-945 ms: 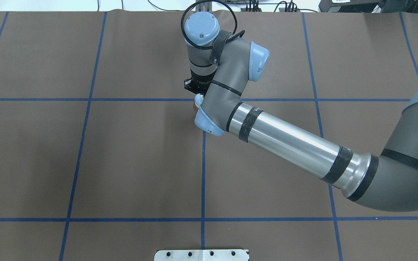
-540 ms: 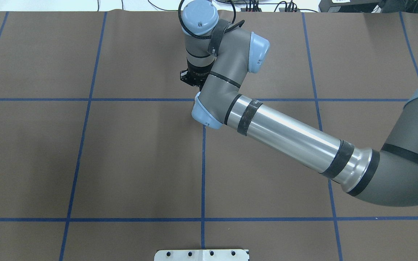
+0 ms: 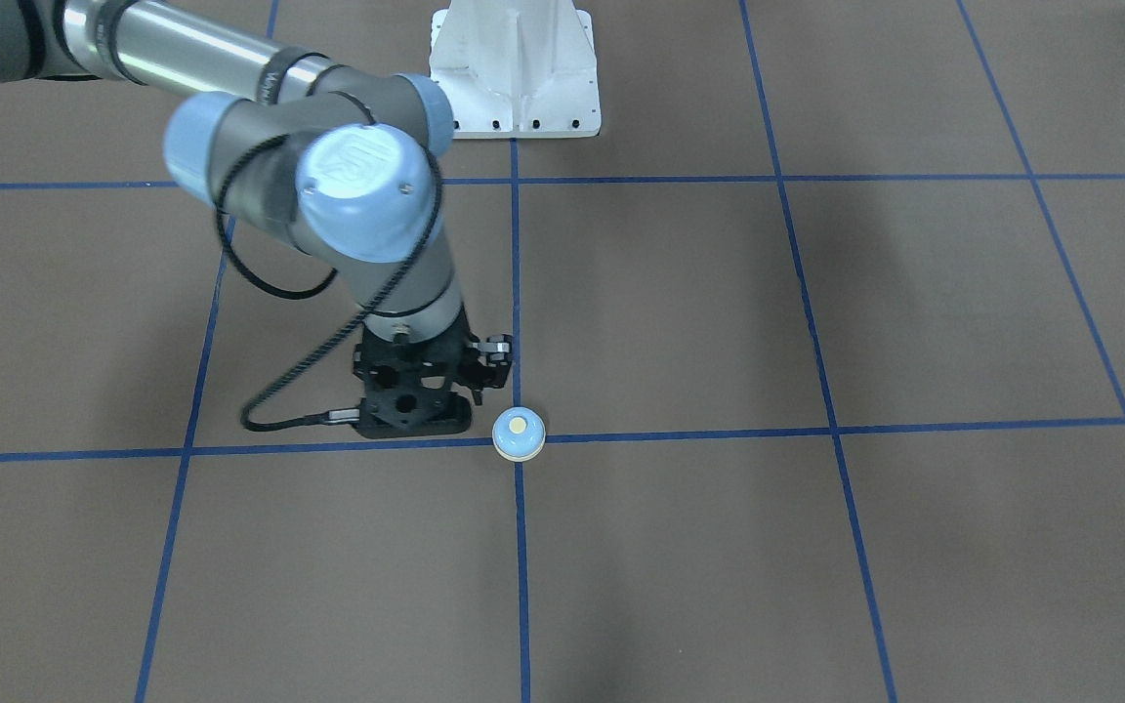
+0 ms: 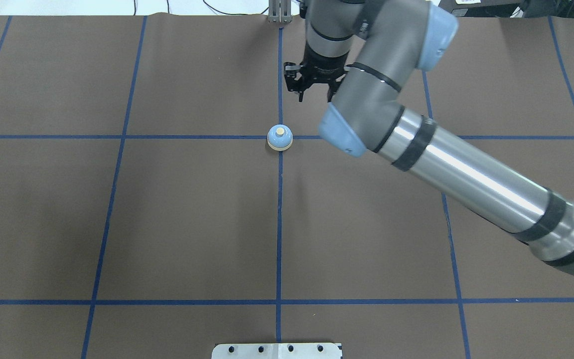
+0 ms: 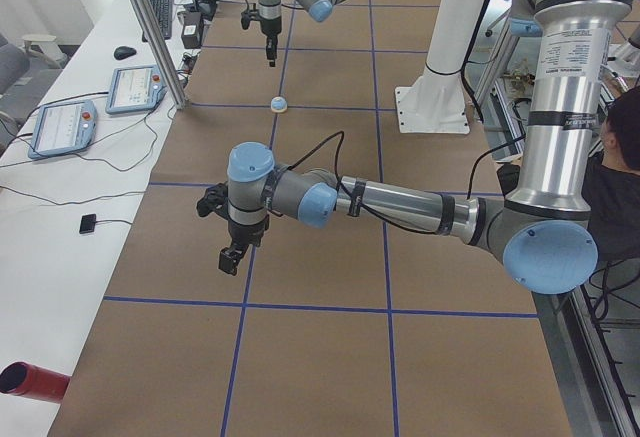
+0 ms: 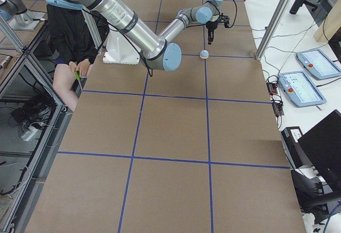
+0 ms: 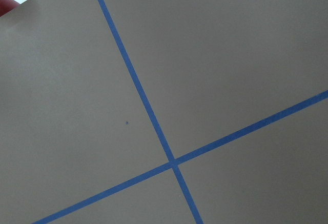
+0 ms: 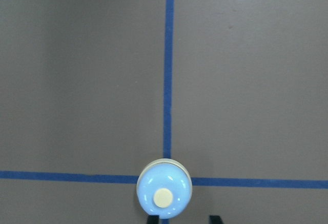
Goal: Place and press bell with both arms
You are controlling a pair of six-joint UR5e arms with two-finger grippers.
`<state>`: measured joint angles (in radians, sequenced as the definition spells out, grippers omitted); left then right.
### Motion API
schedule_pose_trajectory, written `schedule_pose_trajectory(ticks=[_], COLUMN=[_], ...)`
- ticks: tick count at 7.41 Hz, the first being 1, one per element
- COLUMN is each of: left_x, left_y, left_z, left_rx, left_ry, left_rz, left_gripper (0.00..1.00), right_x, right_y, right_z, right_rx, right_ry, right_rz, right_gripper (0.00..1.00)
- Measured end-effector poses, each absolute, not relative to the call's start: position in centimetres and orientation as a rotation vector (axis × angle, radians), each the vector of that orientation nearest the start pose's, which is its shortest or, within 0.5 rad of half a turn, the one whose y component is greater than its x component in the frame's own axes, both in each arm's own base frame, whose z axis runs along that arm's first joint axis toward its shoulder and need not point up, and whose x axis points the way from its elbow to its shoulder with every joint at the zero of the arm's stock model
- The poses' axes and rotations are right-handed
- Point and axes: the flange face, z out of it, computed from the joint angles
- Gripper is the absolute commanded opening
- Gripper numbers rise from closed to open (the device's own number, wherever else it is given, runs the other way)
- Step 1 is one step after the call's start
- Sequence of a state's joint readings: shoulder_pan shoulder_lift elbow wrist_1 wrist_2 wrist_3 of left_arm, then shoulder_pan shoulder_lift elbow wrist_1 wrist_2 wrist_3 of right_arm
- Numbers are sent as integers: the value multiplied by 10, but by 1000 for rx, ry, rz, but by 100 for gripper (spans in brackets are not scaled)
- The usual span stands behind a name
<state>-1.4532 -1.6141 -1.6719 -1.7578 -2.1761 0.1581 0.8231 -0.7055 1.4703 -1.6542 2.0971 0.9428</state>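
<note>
Bell (image 4: 280, 138) sits upright on the table (image 4: 192, 224) in the overhead view, right on a crossing of the blue tape lines (image 4: 192, 136), cream button up. The right arm (image 4: 466, 174) reaches in from that view's right. Its end effector (image 4: 315, 94) hangs past the bell on the far side, apart from it, with the two black fingers spread and nothing between them. The white pedestal (image 4: 277, 350) shows at the bottom edge.

In the front-facing view the bell (image 3: 519, 434) stands free on the same tape crossing. The right end effector's black body is just beside it on the view's left, not touching.

The view from the table's left end shows the left arm (image 5: 400, 202) near and large. The left end effector (image 5: 230, 262) points down above a bare part of the table, well apart from the bell (image 5: 279, 104) farther along; whether it is wide or narrow I cannot tell. A red object (image 5: 30, 379) lies off the table at the lower left.

From the right end, the bell (image 6: 204, 54) is small and far, with the right end effector above and just behind it.

The left wrist camera shows bare table, two crossing tape lines, and a red object and white surface at the top left corner.

The right wrist camera looks straight down on the bell (image 8: 164, 189) at the bottom edge, and two dark fingertips (image 8: 215, 219) stand apart below it.
</note>
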Motion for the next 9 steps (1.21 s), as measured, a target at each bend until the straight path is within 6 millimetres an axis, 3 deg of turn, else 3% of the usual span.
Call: schedule_pose_trajectory(ticks=[2,4,5,7,9], left_x=[-46,-86,-96,-102,-102], left_y=[-510,-484,-473,-460,-457], left_z=[594,612,622,635,639], left_rx=[324,327,309,269,246], left_ry=[660,689,693,701,706], left_rz=[321,297,279,246,213], left_gripper=[100,100,100,100,100], right_x=[-336,-234,-183,-90,-17], right_y=[-589,-580,-571,-543,-499], right_z=[242,323,370,458,532], right_rx=[99,112,115,88,37], right_ry=[-799,-779,-763,-757,-798], right_rz=[-76,-156,-195,-220,-172], right_gripper=[99,100,100,100,100])
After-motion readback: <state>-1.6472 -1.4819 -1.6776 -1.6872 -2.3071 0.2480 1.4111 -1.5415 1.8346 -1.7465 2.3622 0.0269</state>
